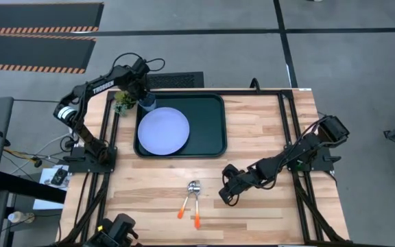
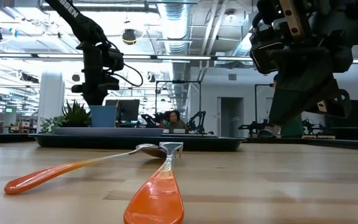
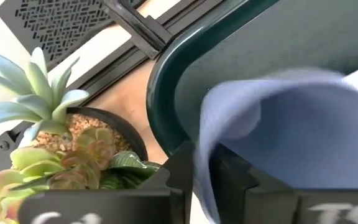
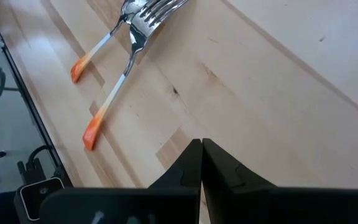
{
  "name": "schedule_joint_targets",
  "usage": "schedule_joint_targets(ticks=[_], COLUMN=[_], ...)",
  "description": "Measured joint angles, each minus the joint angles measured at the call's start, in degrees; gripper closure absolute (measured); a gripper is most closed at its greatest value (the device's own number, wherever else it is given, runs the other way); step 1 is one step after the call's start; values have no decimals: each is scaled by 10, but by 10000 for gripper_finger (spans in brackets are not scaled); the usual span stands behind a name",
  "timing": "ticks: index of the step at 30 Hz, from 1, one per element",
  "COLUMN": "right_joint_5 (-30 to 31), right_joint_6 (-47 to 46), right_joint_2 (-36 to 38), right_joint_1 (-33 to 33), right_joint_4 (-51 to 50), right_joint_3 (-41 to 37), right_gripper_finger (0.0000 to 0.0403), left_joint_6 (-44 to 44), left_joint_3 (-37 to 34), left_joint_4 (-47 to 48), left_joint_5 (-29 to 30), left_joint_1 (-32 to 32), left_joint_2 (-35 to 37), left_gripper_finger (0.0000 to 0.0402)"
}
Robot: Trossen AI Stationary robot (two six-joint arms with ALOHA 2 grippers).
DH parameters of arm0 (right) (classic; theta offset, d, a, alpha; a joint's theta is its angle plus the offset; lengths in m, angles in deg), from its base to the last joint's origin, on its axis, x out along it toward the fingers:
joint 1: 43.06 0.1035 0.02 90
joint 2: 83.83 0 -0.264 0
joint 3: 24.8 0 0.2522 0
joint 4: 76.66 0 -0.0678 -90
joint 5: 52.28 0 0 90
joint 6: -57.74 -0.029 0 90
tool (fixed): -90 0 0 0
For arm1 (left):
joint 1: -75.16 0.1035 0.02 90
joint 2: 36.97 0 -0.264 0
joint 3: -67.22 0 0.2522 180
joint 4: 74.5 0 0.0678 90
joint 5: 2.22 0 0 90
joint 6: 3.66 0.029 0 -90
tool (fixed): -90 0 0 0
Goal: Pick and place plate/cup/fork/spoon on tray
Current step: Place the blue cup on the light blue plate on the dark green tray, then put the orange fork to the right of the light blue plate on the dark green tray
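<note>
Cup (image 1: pixel 147 103) sits at the tray's (image 1: pixel 211 130) far left corner, beside the plate (image 1: pixel 163 130); left gripper (image 1: pixel 142 96) jaws are clamped on its rim. Right gripper (image 1: pixel 225 194) jaws are closed together, empty, above the table (image 1: pixel 266 213) near fork (image 1: pixel 196 204) and spoon (image 1: pixel 187 200).

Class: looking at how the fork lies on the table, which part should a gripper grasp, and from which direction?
Grip the fork mid-handle, coming straight down. It lies flat, its orange end clear of the spoon, while the tines overlap the spoon's bowl. The right gripper is nearest.
</note>
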Motion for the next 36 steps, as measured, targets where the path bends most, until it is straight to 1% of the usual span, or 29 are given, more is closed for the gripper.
schedule_joint_targets(ticks=[6, 11, 19, 21, 22, 24, 26, 28, 30, 31, 33, 34, 36], right_joint_5=[0, 0, 2, 2, 2, -1, -4, -7, -7, -9, -11, -11, -11], right_joint_6=[0, 0, 5, 5, 5, 5, 5, 5, 4, 4, -5, -13, -27], right_joint_2=[0, 0, 0, 0, 0, 0, 0, 0, 0, 0, 0, 0, 0], right_joint_1=[0, 0, 0, 0, 0, 0, 3, 7, 12, 14, 19, 22, 29], right_joint_4=[0, 0, 0, 0, 0, 0, 0, 0, -1, -2, -7, -10, -17], right_joint_3=[0, 0, 0, 0, 0, 0, 0, 0, 0, 0, 0, 0, 0], right_gripper_finger=[376, 376, 376, 376, 376, 376, 376, 376, 376, 376, 376, 376, 376], left_joint_6=[0, 4, 3, -1, -6, -14, -23, -43, -58, -67, -80, -84, -96], left_joint_3=[0, 3, 76, 99, 113, 147, 180, 204, 208, 208, 208, 207, 207], left_joint_4=[-1, -9, 1, 23, 37, 68, 94, 99, 102, 107, 132, 149, 179], left_joint_5=[37, 47, 48, 47, 38, -14, -95, -177, -236, -247, -243, -229, -176], left_joint_1=[0, 0, 0, -1, -1, -5, -11, -27, -52, -69, -115, -141, -204], left_joint_2=[0, 0, 0, 0, 0, 1, 11, 30, 55, 67, 88, 97, 114], left_gripper_finger=[322, 302, 286, 285, 285, 284, 284, 284, 284, 284, 284, 284, 284])
